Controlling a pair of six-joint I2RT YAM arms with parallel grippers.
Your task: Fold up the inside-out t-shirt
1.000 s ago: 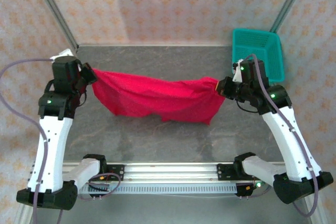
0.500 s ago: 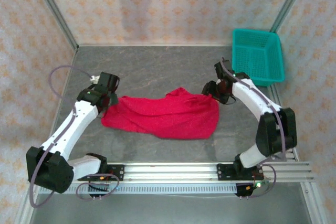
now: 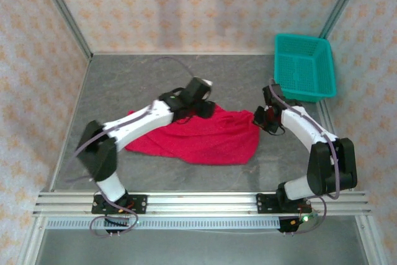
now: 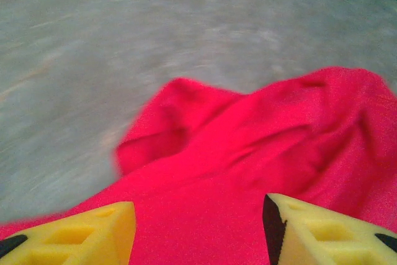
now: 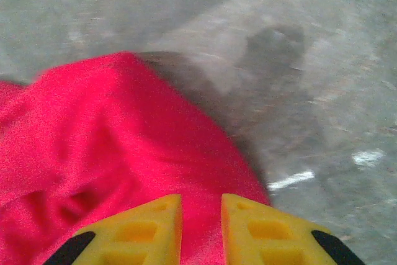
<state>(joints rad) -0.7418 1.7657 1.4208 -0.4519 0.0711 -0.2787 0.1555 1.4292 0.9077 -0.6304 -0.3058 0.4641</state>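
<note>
Left gripper [image 4: 198, 206] is spread wide, yellow fingers [image 4: 93, 234] far apart with nothing pinched between them. It's just hanging over the t-shirt [image 4: 248, 153]. Right gripper [image 5: 201, 200] is way narrower, only a slim gap between its fingers [image 5: 142, 228]. Red cloth shows through that gap, and honestly I can't tell if it's touching the fabric or sitting just above it.

Working back from the front in the top view: the metal rail [image 3: 198, 203] runs along the near edge with both arm bases on it. Past that, the red t-shirt [image 3: 198, 138] lies crumpled on the grey table [image 3: 155, 79], roughly in the middle, wider than it is deep, with lots of wrinkles and a bunched-up bump along its far edge. The left arm reaches in diagonally and puts the left gripper [image 3: 205, 108] right over that far edge. The right gripper [image 3: 263, 119] sits at the shirt's right end, and its wrist view shows the rounded edge of the cloth [image 5: 93, 153] with bare table beyond it.

Further back, the teal basket [image 3: 304, 66] sits in the far right corner, well apart from the shirt. Patterned walls [image 3: 186, 10] close off the back.
</note>
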